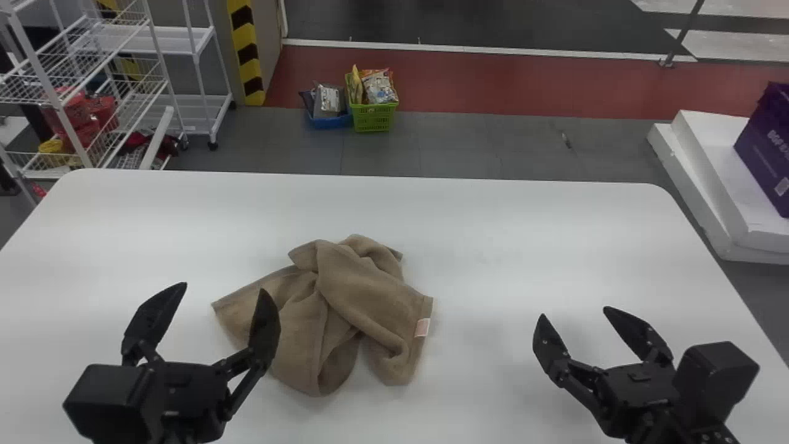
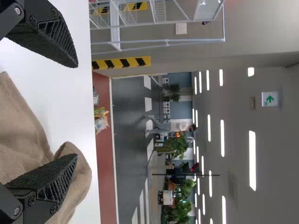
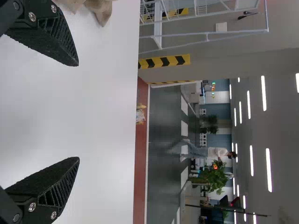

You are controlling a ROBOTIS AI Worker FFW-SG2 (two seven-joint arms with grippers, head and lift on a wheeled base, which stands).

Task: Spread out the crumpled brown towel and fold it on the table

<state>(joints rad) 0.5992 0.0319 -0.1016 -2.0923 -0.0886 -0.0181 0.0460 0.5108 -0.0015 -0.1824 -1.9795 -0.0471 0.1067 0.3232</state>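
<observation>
Shelving (image 1: 142,38), white wire, stands at far L beyond tbl (image 1: 524,246); we log red items (image 1: 102,114) on a lower tier. Next, L gripper (image 1: 225,286): over near L part of tbl, open, fingers spread well apart. Yellow/blk striped post (image 1: 249,52) rises behind, beside the shelving.

Towel (image 1: 363,296), brown, lies L of ctr on tbl, crumpled: top part bunched into a twisted knot-like heap, one corner reaching out twd L, loose folds hanging twd the near side. Pale tag (image 1: 422,327) at its R edge. In head view we see R finger of L gripper overlap towel's L part; can't tell if they touch. In L wrist view, L gripper (image 2: 77,111) likewise has one finger in front of towel.

On floor past tbl's far edge, we note blue basket (image 1: 330,121) w/ packets, then green basket (image 1: 374,117) w/ bagged goods, side by side.

R gripper (image 1: 574,312): over near R part of tbl, well apart from towel, also open, fingers wide. At far R, beyond tbl, we record stacked white slabs (image 1: 733,240) w/ purple box (image 1: 767,145) on top.
</observation>
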